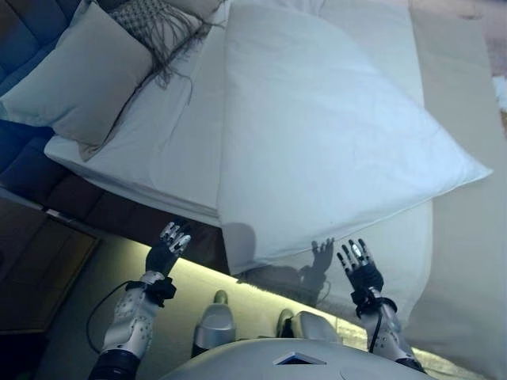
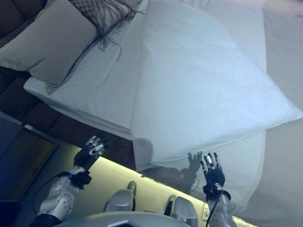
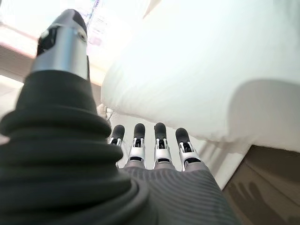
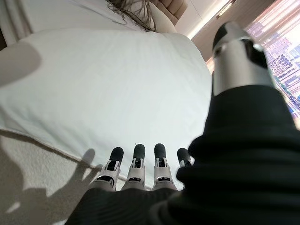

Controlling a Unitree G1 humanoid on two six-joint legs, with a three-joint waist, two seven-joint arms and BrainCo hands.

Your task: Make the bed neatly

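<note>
We see our right hand [image 4: 140, 176] from behind, its dark ribbed cover filling one corner and the thumb [image 4: 236, 54] standing apart from the fingers [image 4: 136, 164]. The fingers run straight in a row, dark tips forward, holding nothing and touching nothing that we can make out. Past them lies a white pillow [image 4: 117, 89], lying so its edge runs across a duller sheet [image 4: 33, 183] just beside the fingertips. The hand's shadow falls on that sheet and on the pillow's edge. At the far side of the pillow we see dark fringe [image 4: 129, 9] and a padded headboard [image 4: 171, 7].
</note>
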